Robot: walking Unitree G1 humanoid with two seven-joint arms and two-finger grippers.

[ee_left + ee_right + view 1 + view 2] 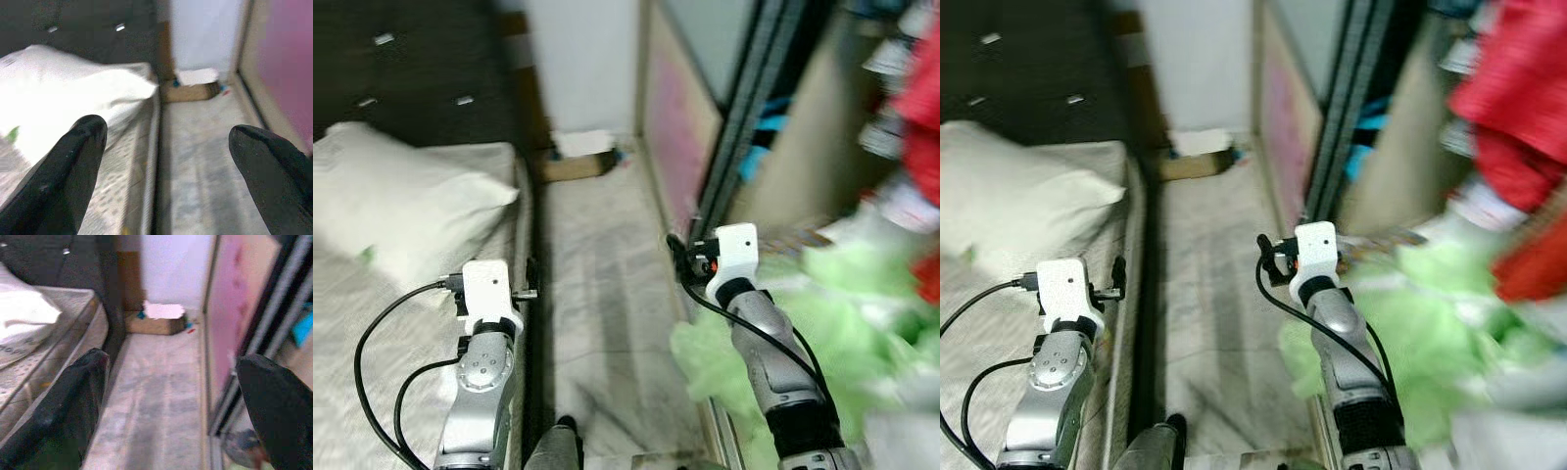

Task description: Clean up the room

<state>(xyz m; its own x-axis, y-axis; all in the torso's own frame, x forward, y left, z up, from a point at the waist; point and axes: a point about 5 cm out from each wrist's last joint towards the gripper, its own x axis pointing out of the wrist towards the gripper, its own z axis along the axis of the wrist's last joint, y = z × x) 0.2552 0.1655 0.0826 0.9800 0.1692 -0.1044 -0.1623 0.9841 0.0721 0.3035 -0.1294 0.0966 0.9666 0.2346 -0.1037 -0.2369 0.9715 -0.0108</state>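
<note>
I stand in a narrow aisle between a bed (pixel 480 157) on my left and a wardrobe on my right. A heap of light green cloth (pixel 847 338) spills from the wardrobe's lower part beside my right arm. Red clothes (pixel 922 108) hang above it. A white pillow (pixel 401 201) lies on the bed. My left gripper (pixel 166 147) is held over the bed's edge, open and holding nothing. My right gripper (pixel 171 382) points down the aisle near the door track, also open and holding nothing. The picture is blurred.
A low cardboard box (pixel 576 163) with white paper on top stands at the aisle's far end against the wall. The sliding wardrobe door (pixel 680 127) with its dark frame runs along the right. Pale marble floor (pixel 597 294) lies between bed and wardrobe.
</note>
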